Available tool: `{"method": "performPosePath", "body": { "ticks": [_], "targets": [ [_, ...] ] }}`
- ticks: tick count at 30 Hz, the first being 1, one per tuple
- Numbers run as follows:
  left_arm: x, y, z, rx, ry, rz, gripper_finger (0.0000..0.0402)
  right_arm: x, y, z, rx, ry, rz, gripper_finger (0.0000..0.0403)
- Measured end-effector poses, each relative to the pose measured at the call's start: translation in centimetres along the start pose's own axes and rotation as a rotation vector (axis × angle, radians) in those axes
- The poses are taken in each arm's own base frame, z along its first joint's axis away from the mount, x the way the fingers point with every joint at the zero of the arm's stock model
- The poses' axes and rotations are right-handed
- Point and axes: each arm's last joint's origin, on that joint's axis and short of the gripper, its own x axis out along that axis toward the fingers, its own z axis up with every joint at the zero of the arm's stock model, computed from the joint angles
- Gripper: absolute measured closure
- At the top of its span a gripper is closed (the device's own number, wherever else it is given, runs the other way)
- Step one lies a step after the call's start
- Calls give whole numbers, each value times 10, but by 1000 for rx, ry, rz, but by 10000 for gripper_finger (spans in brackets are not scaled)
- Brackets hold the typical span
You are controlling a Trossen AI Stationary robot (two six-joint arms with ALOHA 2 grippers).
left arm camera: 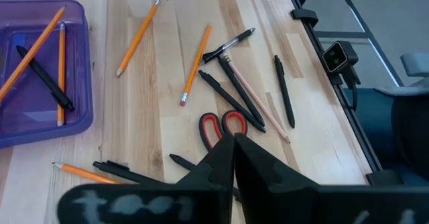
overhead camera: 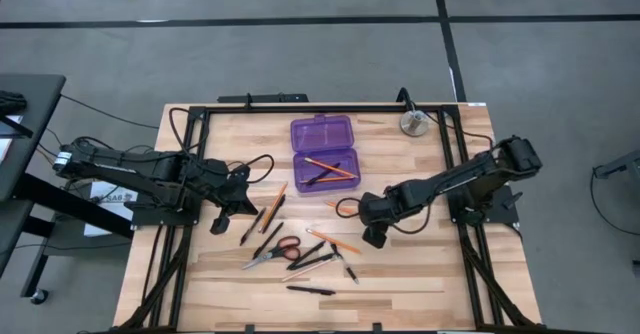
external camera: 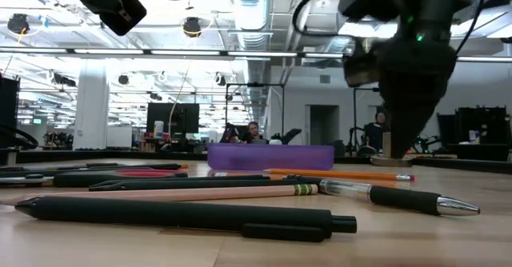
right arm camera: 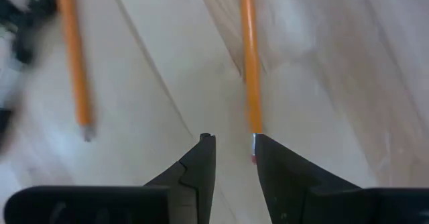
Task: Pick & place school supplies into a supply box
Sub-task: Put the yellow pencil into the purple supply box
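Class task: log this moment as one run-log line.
right gripper: open, over orange pencil | left gripper: shut, waiting | supply box: open, partly filled

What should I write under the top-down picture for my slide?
Two robot arms over a wooden table: pencils, pens and scissors lie scattered beside an open purple box holding a few.

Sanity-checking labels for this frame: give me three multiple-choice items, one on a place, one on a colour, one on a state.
1. Where are the scissors? A in the box; B on the table, outside the box; C held by an arm.
2. What colour is the box? A green; B purple; C white.
3. The box is: A shut; B open; C upside down.

Key: B, the scissors lie on bare wood; B, its walls are purple; B, both halves lie flat, with pencils showing inside.
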Motion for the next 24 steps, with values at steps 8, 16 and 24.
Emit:
{"method": "performPosePath", "body": {
  "ticks": [8,16,24],
  "targets": [
    [0,0,0,0,0,0,401,20,-5,2,-15,76,-23,302],
    [0,0,0,0,0,0,401,37,-15,8,-42,178,-7,302],
    [0,0,0,-1,0,0,401,40,-27,13,-3,250,60,374]
  ]
}}
